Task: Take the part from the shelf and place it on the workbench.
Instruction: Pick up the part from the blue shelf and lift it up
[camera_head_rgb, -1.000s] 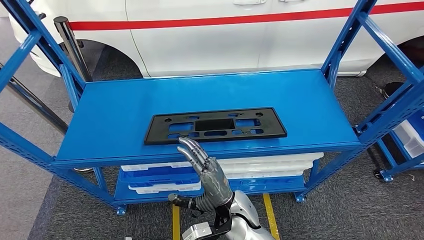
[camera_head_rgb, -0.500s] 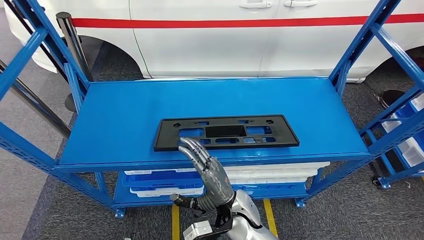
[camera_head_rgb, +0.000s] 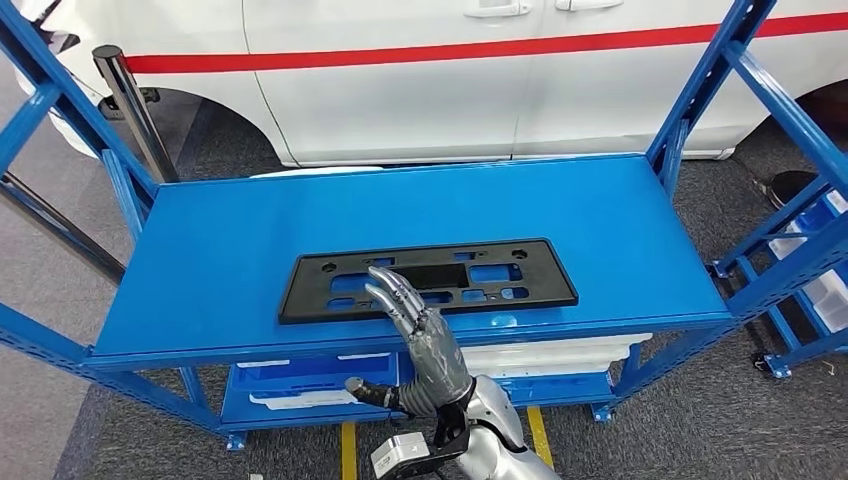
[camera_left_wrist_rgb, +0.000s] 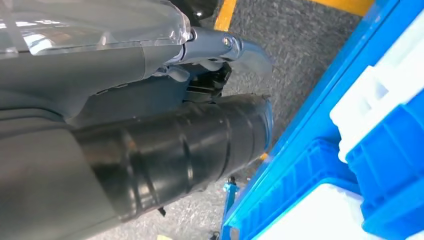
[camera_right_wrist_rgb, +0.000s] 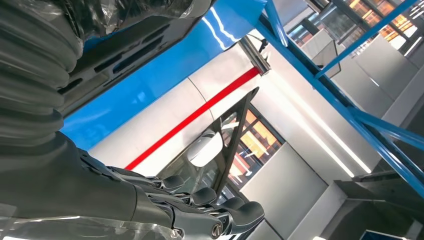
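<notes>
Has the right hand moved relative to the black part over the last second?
Yes. The right hand has reached forward: its fingers, earlier just over the black part's near edge, now lie further over it.

Right robot hand (camera_head_rgb: 420, 330) raised, fingers extended together, holding nothing.

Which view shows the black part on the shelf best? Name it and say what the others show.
The head view: the whole black part lies flat on the blue shelf, its cut-outs plain, the right hand over its near edge. The right wrist view catches a dark slotted strip of it behind the hand. The left wrist view faces lower bins.
</notes>
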